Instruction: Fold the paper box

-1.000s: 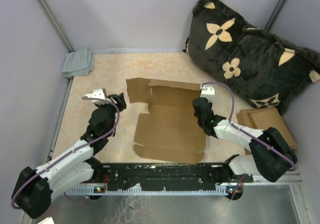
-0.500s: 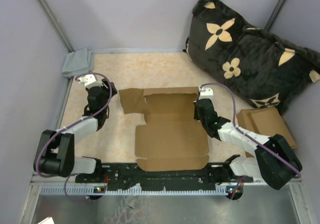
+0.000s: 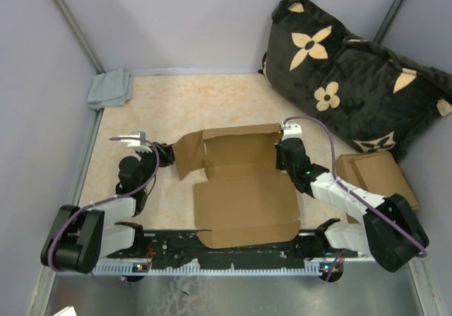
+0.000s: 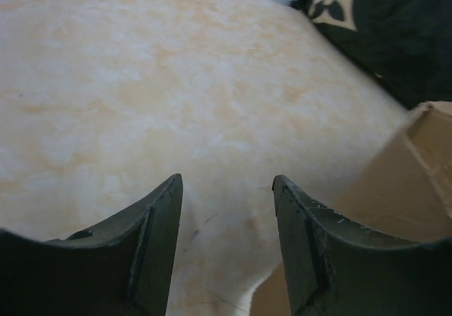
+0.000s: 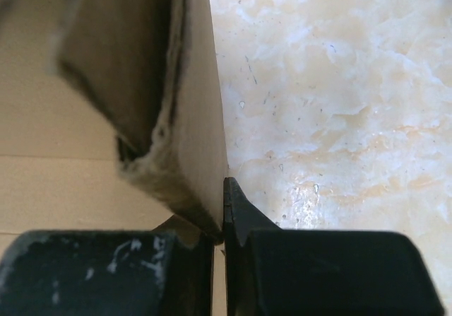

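Camera above: the paper box (image 3: 244,196) lies half folded at the middle of the table's (image 3: 212,97) near edge. Left wrist camera: the left claw (image 4: 226,182) is open and empty, just beside the box. Right wrist camera: the right claw (image 5: 222,189) pinches the box's side tight. A hard push from the left could pull the box out of that pinch.

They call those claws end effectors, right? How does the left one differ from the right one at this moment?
The left end effector is open, with the table and a bit of the box's flap showing between its fingers. The right end effector is shut on the paper box, pinching its upright right wall. The left one sits beside the box's tilted left flap without gripping it, while the right one clamps cardboard. Both are dark and two-fingered, on opposite sides of the box.
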`<action>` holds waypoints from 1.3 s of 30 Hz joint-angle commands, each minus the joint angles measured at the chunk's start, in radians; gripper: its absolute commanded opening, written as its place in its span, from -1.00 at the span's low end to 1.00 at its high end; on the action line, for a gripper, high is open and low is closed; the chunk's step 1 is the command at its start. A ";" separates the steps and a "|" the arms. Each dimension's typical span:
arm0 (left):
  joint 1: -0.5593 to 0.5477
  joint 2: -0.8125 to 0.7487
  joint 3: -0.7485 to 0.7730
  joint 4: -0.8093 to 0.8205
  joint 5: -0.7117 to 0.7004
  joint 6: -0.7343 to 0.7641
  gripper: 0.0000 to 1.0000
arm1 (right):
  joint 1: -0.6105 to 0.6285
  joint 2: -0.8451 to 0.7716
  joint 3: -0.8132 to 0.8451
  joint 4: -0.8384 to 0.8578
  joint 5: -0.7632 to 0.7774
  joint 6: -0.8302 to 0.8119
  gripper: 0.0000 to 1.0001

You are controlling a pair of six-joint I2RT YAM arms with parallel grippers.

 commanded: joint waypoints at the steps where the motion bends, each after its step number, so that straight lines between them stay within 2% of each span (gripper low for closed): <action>1: 0.003 -0.097 -0.047 0.115 0.238 -0.009 0.23 | -0.015 -0.019 0.051 -0.009 -0.030 -0.017 -0.94; 4: 0.002 -0.069 -0.027 0.129 0.339 -0.004 0.26 | -0.018 -0.019 0.053 0.000 -0.063 -0.017 -0.93; 8: 0.000 0.056 -0.020 0.307 0.470 -0.076 0.22 | -0.018 -0.018 0.058 -0.003 -0.080 -0.015 -0.92; 13: -0.002 0.141 -0.057 0.496 0.545 -0.169 0.15 | -0.020 -0.013 0.069 -0.014 -0.080 -0.017 -0.91; 18: -0.010 0.126 -0.118 0.562 0.557 -0.199 0.18 | -0.020 -0.007 0.076 -0.017 -0.080 -0.017 -0.91; 23: -0.061 0.127 -0.093 0.471 0.549 -0.139 0.19 | -0.020 -0.008 0.075 -0.007 -0.094 -0.014 -0.91; 30: -0.140 0.114 -0.065 0.405 0.462 -0.091 0.18 | -0.020 -0.006 0.068 -0.009 -0.098 -0.014 -0.90; 33: -0.197 0.064 -0.020 0.237 0.376 -0.011 0.17 | -0.020 -0.011 0.064 -0.004 -0.105 -0.012 -0.90; 37: -0.305 -0.016 0.087 -0.114 0.139 0.118 0.17 | -0.020 -0.026 0.061 0.001 -0.115 -0.011 -0.89; 39: -0.340 -0.027 0.130 -0.202 0.039 0.136 0.16 | -0.020 -0.037 0.053 0.017 -0.125 -0.011 -0.89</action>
